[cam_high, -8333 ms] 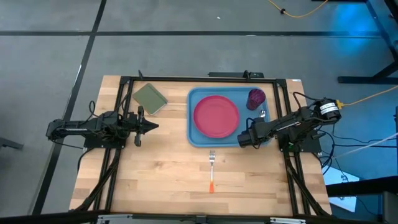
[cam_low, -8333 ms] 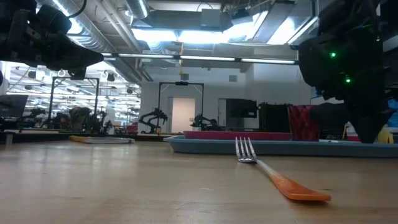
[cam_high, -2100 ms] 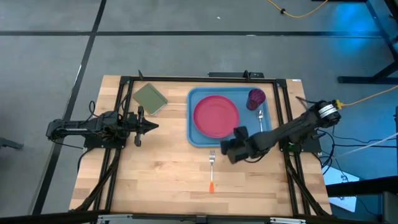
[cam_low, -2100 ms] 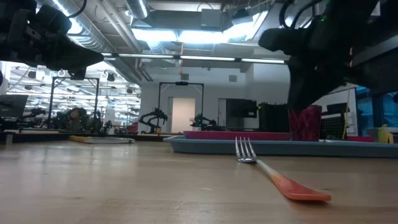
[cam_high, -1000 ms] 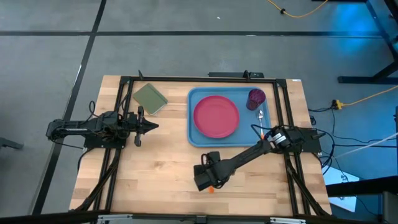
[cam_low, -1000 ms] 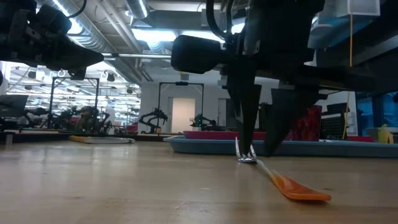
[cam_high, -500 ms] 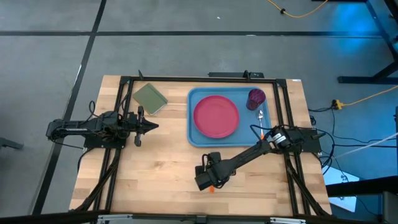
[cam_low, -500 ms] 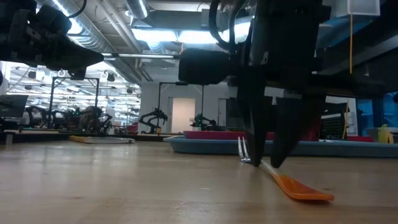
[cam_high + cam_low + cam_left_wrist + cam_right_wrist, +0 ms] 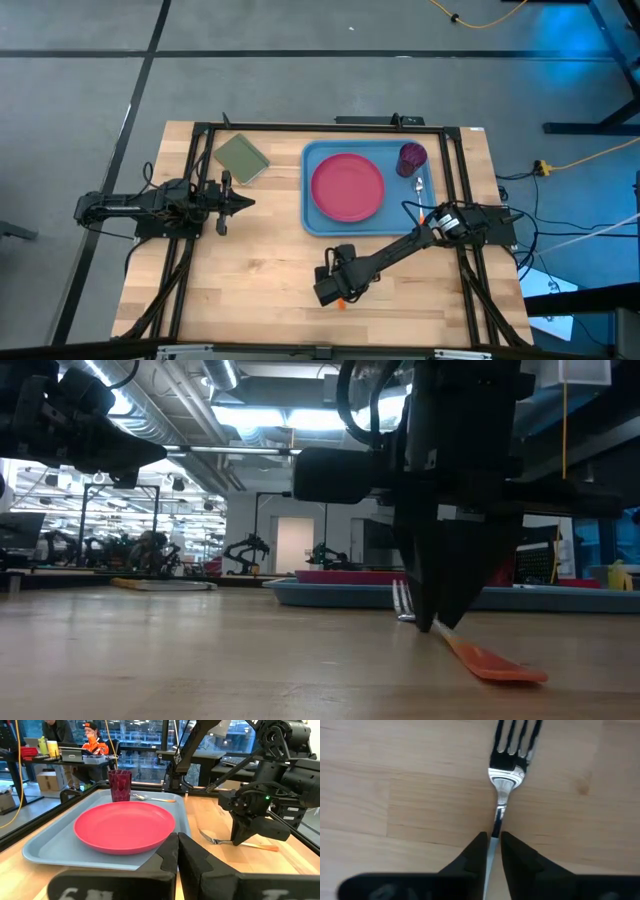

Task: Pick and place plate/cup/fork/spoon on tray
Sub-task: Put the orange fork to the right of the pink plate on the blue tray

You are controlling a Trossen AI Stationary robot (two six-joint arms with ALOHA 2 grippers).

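While the left gripper is waiting over the worktop's left half with its fingers pressed together and holding nothing, the right gripper is reaching down near the worktop's front edge, about midway along it, and closing on the fork. Its two fingers are standing narrow, one on each side of the thin metal neck just behind the tines, and in the right wrist view they are closing on it. From table height the fingers are coming down to the worktop over the fork, whose tines are pointing toward the tray and whose orange handle is lying on the wood toward the front edge. The fork is still lying on the wood.

The tray is sitting near the back edge, right of centre. The plate is lying flat on the tray's left and middle part. The cup is standing upright in the tray's back right corner, and the spoon is lying on the tray just in front of the cup, along the right rim. A green pad is lying near the back left corner of the worktop.
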